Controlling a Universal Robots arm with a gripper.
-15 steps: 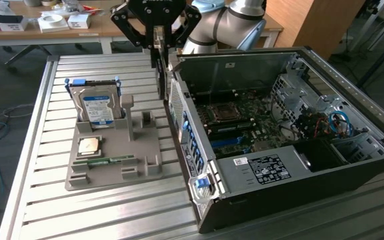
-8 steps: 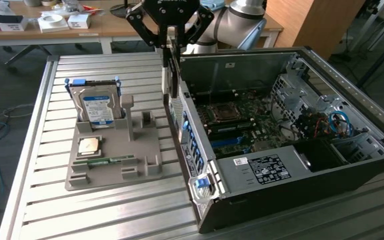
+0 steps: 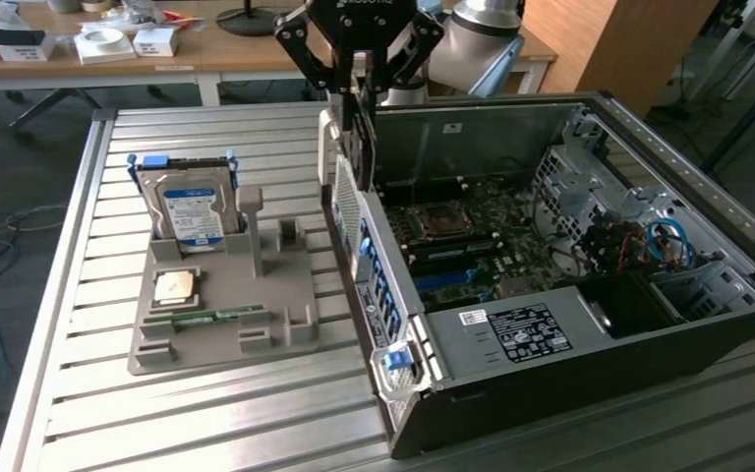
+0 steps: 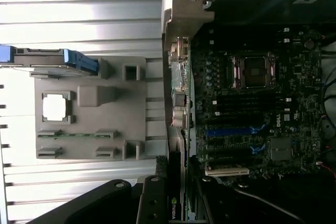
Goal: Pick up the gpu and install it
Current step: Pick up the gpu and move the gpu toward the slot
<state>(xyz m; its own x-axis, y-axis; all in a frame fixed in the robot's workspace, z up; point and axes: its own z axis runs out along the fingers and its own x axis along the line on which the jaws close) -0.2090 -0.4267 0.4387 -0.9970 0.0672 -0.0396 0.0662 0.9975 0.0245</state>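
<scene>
A slatted metal table (image 3: 76,393) fills the exterior view, with a wooden desk (image 3: 240,54) of small boxes behind it along the frame's upper left. On the exterior view's left half sits a grey tray (image 3: 220,329). It holds a hard drive (image 3: 192,211) standing upright at its far end, a square chip (image 3: 176,287) lying flat in a pocket, and a slim green memory stick (image 3: 207,317) lying in a slot just nearer the camera.

An open PC case (image 3: 588,324) takes up the right half, and its motherboard (image 3: 483,246) is exposed inside.

At the top centre, the gripper (image 3: 358,84) is clamped on the gpu (image 3: 362,138). The card hangs edge-on and upright below the fingers, over the case's rear wall at its far corner, above the board and not seated in it. In the wrist view the card's edge, with a green logo, sits between the two dark fingers, over the case's edge between tray and motherboard.
</scene>
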